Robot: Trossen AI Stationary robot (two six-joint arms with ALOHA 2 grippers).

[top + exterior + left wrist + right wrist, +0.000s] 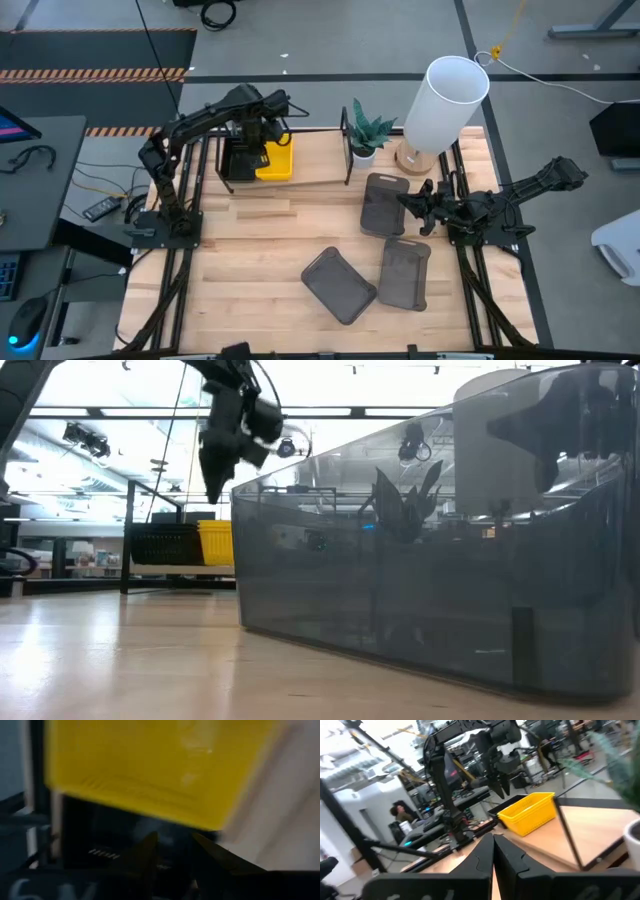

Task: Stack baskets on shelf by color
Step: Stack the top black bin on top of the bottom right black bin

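The shelf [315,165] stands at the far left of the table. On it sit black mesh baskets [238,165] and, beside them, yellow baskets [277,160]. My left gripper [255,138] hangs open above the black baskets [100,835], fingers pointing down, with the yellow stack [160,765] just beyond. Three dark grey baskets lie flat on the table: one far right [385,205], two nearer [340,285] [405,273]. My right gripper [408,203] is high above the far grey basket's right rim, its fingers closed together [493,851]. My right gripper is clear of the far grey basket, coming roughly level from the table's right. The two fingers stand closed with only a slit between them. The basket lies flat on the table.
A potted plant [365,130] stands at the shelf's right end loop, and a tall white cylinder [445,100] on a wooden base stands far right. The nearest grey basket [440,560] fills the low view. Bare wood lies on the table's left half [250,260].
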